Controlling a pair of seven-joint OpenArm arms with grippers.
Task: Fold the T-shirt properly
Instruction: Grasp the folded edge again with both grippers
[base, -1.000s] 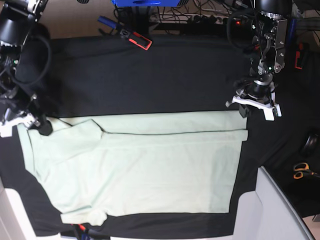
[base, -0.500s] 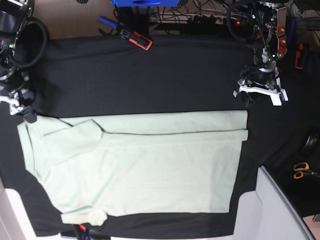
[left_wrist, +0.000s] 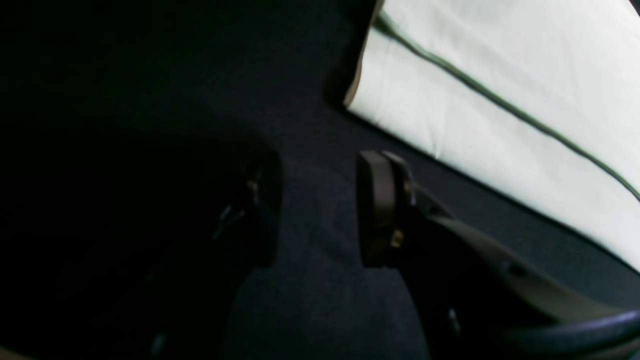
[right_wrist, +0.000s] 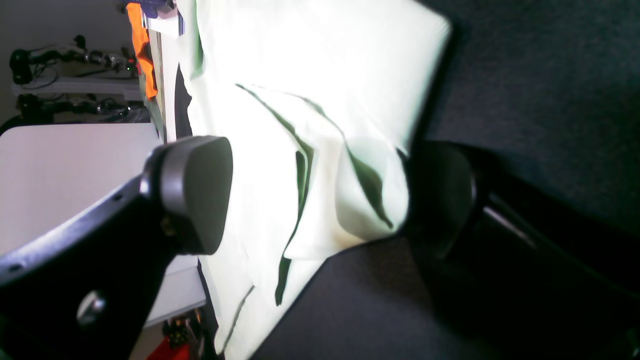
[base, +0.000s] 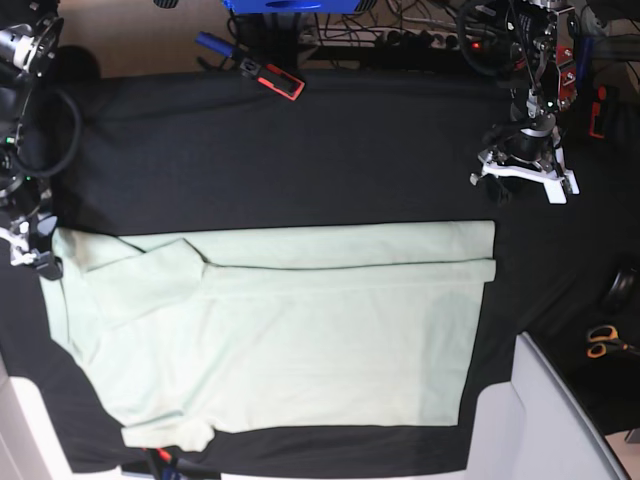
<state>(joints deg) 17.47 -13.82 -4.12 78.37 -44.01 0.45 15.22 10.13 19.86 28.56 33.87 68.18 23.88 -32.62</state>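
The T-shirt (base: 290, 330) lies flat across the near half of the worktop (base: 300, 150), on its black cloth. Its far long edge is doubled over into a narrow band that runs almost the full width, so by my reading the first lengthwise fold is laid and the cloth is left to settle.

The left gripper (left_wrist: 317, 207) hangs over bare black cloth just off the shirt's far right corner, its jaws parted with nothing between them. Standing clear of the hem lets the folded band lie undisturbed.

The right gripper (right_wrist: 320, 200) sits at the worktop's left edge, by the shirt's far left corner. Its jaws are spread wide on either side of the rumpled sleeve end. The cloth is near the dark jaw, but I cannot tell whether it touches; nothing is pinched.

The near long edge is not yet turned in, so that looks to be the next part to take up.
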